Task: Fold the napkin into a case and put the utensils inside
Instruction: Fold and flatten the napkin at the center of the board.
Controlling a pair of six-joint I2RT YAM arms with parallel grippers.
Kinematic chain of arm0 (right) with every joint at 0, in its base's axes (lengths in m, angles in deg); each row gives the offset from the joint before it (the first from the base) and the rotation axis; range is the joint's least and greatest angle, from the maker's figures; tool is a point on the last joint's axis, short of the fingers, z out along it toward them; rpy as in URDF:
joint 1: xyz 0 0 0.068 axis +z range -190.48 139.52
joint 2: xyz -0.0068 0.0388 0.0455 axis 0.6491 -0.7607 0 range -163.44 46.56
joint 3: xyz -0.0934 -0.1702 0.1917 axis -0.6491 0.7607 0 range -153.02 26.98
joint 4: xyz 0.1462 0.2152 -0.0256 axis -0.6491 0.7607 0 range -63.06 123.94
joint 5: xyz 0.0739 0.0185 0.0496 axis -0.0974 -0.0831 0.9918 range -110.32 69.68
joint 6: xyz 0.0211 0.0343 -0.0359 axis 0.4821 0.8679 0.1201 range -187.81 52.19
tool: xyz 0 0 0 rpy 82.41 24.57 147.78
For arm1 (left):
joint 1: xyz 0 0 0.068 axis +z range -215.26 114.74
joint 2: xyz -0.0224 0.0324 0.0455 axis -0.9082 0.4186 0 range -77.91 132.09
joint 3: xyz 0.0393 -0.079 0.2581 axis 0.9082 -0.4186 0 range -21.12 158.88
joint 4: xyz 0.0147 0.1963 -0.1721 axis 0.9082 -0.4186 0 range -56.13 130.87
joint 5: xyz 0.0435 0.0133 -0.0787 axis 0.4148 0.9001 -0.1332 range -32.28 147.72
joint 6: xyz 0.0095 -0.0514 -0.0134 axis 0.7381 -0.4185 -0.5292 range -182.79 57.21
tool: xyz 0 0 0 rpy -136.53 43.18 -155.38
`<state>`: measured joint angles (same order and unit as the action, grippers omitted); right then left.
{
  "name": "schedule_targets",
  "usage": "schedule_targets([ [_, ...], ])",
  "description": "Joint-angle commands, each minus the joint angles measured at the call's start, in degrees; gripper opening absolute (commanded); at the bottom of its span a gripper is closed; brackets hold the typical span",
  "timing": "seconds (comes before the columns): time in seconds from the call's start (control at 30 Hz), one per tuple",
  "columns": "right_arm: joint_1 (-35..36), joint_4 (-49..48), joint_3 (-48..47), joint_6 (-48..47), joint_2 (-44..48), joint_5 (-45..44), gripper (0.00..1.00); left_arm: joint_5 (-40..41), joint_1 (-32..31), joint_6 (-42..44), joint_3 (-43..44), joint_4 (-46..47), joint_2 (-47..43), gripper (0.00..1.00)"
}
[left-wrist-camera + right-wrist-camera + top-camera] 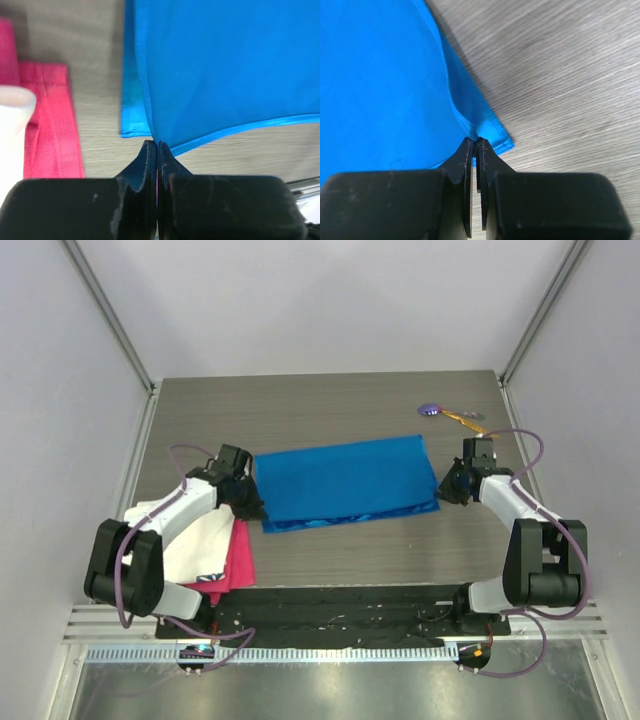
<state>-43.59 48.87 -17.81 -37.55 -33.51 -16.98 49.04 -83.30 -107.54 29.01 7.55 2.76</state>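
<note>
- at the middle of the top view, our blue napkin (pixel 345 480) lies on the table (pixel 330 400), spread wide from left to right.
- along its lower edge we see a thin shiny strip under the top layer, so we think one fold is under way.
- our left gripper (pixel 157 145) has its fingers pressed together on the napkin's lower left corner, and the cloth lifts up to it.
- our right gripper (pixel 473 141) pinches the lower right corner the same way.
- the napkin is not yet a narrow case, so we judge it needs more folds.
- the purple-headed utensil (pixel 431 409) and the orange-yellow utensil (pixel 466 421) lie at the upper right of the top view, near the napkin's far corner but not in it.
- a white cloth (pixel 200 538) and a pink cloth (pixel 240 556) sit at the lower left, near the napkin.
- we think we are early in the job: the folding comes first, then both utensils must go inside.
</note>
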Motion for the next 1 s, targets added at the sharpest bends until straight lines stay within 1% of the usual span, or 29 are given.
schedule_targets([
  [0.0, -0.3, -2.1, 0.3, 0.1, -2.6, -2.6, 0.01, 0.3, -0.8, -1.1, -2.3, 2.8, 2.8, 0.0],
  [0.17, -0.3, -4.5, 0.7, 0.4, -5.7, -1.7, 0.01, 0.4, -1.1, -1.1, -2.3, 3.6, 5.1, 0.0],
  [0.27, -0.4, -4.8, 0.5, 0.2, -6.8, -2.3, 0.01, 0.6, -1.4, -1.3, -3.0, 3.7, 4.2, 0.0],
  [0.5, -0.4, -4.0, 0.2, 0.9, -5.1, -3.0, 0.01, 0.9, -1.5, -0.7, -0.1, 0.9, 1.2, 0.0],
  [0.57, -0.5, -4.2, 0.8, 1.7, -4.7, -3.1, 0.01, 1.0, -1.5, -0.7, 0.0, 1.3, 2.5, 0.0],
  [0.6, -0.5, -4.4, 1.1, 2.2, -4.9, -4.9, 0.01, 0.9, -1.5, -0.8, 0.1, 1.7, 3.4, 0.0],
  [0.77, -1.0, -4.9, 3.7, 4.7, -6.7, -7.3, 0.01, 0.2, -1.5, -0.4, 2.3, 4.2, 12.2, 0.0],
  [0.8, -1.2, -4.7, 4.3, 5.2, -6.4, -7.5, 0.01, 0.8, -1.5, -0.2, 2.5, 4.8, 12.8, 0.0],
  [0.97, -1.4, -4.6, 9.3, 9.0, -1.3, -6.7, 0.01, 4.4, -1.5, 2.1, 5.8, 3.4, 15.8, 0.0],
])
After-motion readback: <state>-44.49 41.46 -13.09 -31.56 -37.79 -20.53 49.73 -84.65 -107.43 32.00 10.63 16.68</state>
